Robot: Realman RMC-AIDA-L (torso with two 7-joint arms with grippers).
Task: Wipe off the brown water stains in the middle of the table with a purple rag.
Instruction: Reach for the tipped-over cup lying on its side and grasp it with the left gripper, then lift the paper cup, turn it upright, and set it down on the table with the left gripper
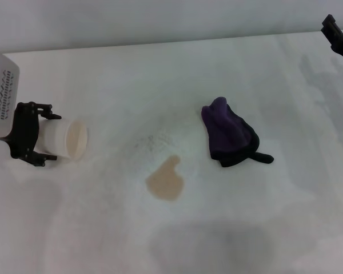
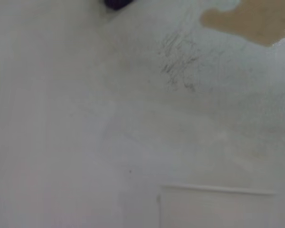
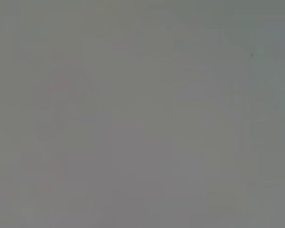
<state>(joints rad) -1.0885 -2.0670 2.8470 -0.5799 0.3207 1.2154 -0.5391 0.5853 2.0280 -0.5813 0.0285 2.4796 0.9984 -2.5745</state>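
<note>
The brown water stain (image 1: 166, 180) lies in the middle of the white table (image 1: 263, 228), rounded with a narrow lobe pointing away from me. It also shows in the left wrist view (image 2: 247, 21). The purple rag (image 1: 228, 134) lies bunched to the stain's right and a little farther back, its black tail pointing right. A corner of it shows in the left wrist view (image 2: 116, 4). My left gripper (image 1: 52, 138) is at the far left, shut on a white paper cup (image 1: 68, 138) tipped on its side. My right gripper (image 1: 340, 37) is at the far right back, well away from the rag.
A faint grey speckled smudge (image 1: 151, 141) lies just behind the stain and also shows in the left wrist view (image 2: 180, 61). The table's back edge (image 1: 160, 43) meets a grey wall. The right wrist view shows only a plain grey surface.
</note>
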